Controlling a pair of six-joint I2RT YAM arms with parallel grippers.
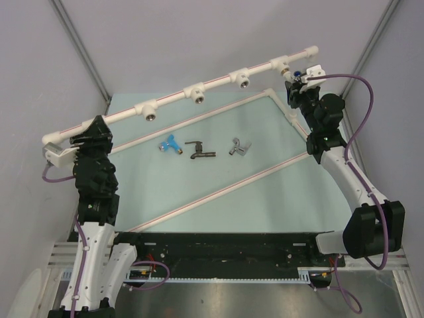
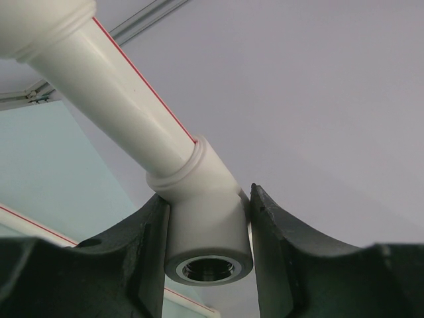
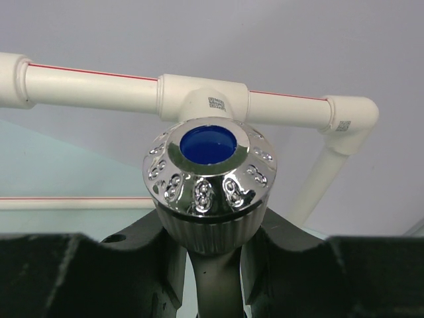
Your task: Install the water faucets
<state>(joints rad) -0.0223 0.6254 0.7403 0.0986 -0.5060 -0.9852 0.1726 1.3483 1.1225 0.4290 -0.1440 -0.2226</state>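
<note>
The white pipe rail (image 1: 179,93) with several tee sockets runs across the back of the table. My left gripper (image 1: 93,129) (image 2: 209,199) is shut on the leftmost tee (image 2: 205,228), a white socket with a threaded metal insert. My right gripper (image 1: 295,86) (image 3: 212,228) is shut on a faucet (image 3: 209,172) (image 1: 297,75) with a ribbed chrome knob and blue cap, just in front of the rightmost tee (image 3: 203,99) (image 1: 283,66). Three more faucets lie on the mat: blue (image 1: 171,144), dark (image 1: 199,152) and silver-grey (image 1: 238,147).
Thin white pipes (image 1: 218,192) lie diagonally across the teal mat (image 1: 265,132). An elbow (image 3: 351,116) turns the rail downward at its right end. Grey walls close in behind the rail. A purple cable (image 1: 361,99) loops beside the right arm.
</note>
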